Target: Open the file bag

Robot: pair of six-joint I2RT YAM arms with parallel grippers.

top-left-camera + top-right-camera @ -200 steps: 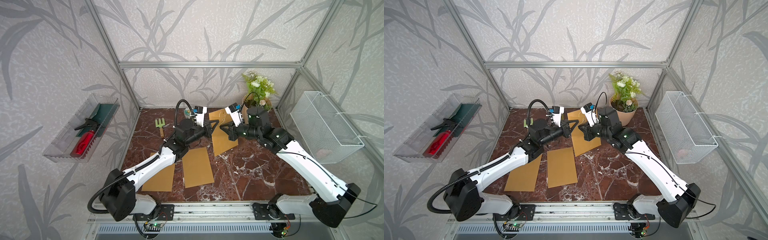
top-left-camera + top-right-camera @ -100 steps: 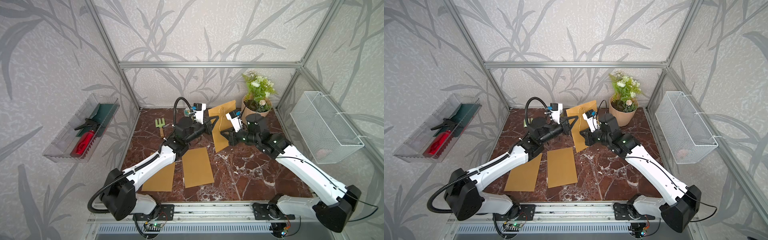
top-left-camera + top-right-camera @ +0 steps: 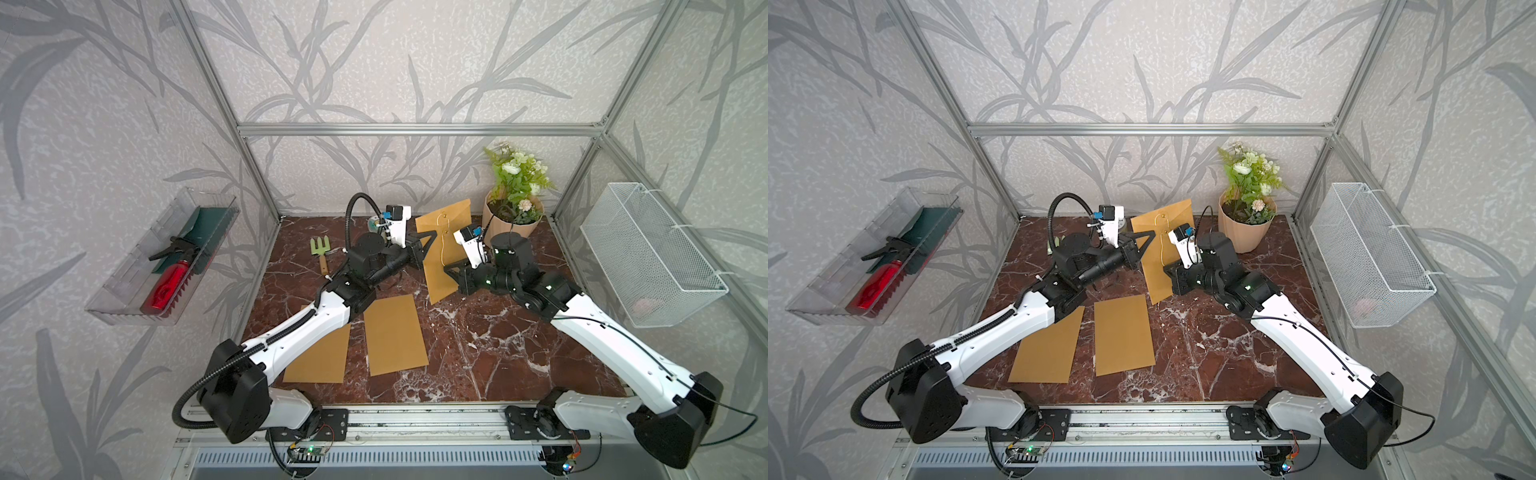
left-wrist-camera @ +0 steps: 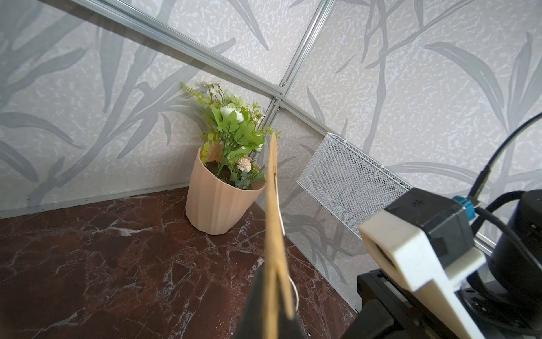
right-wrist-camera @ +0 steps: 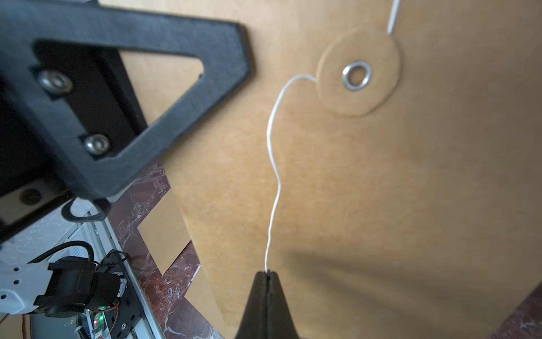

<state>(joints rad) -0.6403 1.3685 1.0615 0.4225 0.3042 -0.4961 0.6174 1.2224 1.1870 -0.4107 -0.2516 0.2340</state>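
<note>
While upright, file bag (image 3: 1154, 274) near flowerpot (image 3: 1246, 237)

Walls (image 3: 374, 62) are pale grey wallpaper with a darker leaf print, set in an aluminium frame (image 3: 415, 129), and the floor (image 3: 478, 332) is dark red marble with white veins. Clear plastic tray (image 3: 124, 270) hangs on the left wall, white wire basket (image 3: 640, 249) on the right. Potted plant (image 3: 515, 195) sits in the back corner, light's soft and even.

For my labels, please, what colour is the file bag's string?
The string is white, clearest in the right wrist view.
</note>
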